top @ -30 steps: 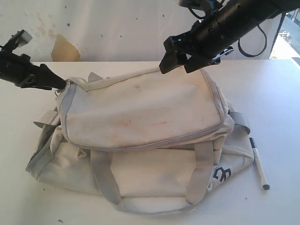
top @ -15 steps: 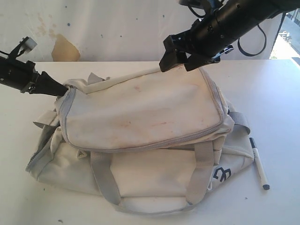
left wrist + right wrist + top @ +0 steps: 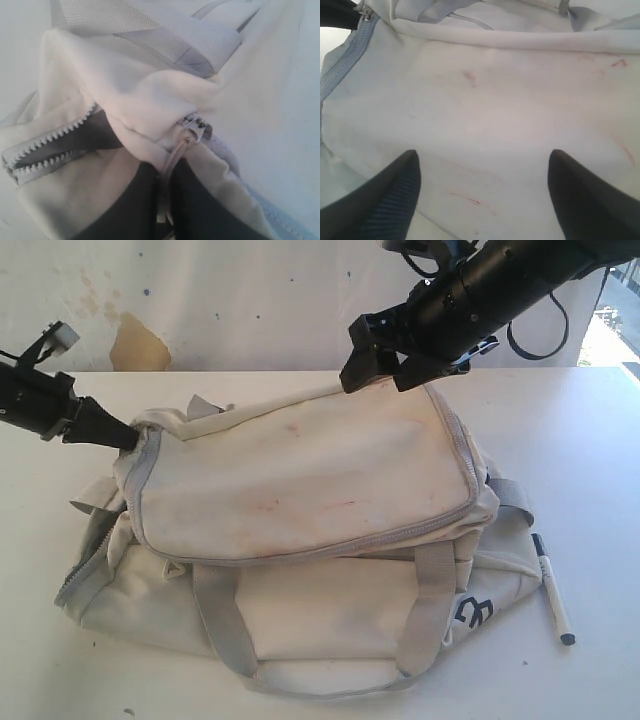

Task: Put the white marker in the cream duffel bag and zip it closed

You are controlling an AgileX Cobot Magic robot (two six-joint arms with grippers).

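1. Left wrist view: the left claw [image 3: 165,170] is cut off at the frame edge and only two dark finger tips show. They are pinched together on the clear zipper pull [image 3: 172,150], which hangs from the slider [image 3: 196,126].
2. Same view: the zipper teeth [image 3: 45,150] are parted beside the claw and dark lining [image 3: 95,135] shows in the gap. Folded fabric hides whatever is deeper inside.
3. Exterior view: the left claw's tip is buried in a corner fold of the cream duffel bag [image 3: 300,470], so the jaws can't be read there.
4. The right claw [image 3: 384,378] hangs over the bag's far top edge with nothing in it. The right wrist view shows its fingers [image 3: 390,200] spread wide with the stained top panel between them; I can't tell whether they touch it.
5. The top flap covers the bag's mouth. The logo [image 3: 472,612] is half hidden behind a grey strap [image 3: 432,590].
6. The white marker [image 3: 552,590] lies flat on the table [image 3: 590,440], outside the bag and just beside its right end. Its print is too small to read.
7. The marker is well apart from the left claw, with the whole bag between them. It is nearer the right claw but still apart from it.
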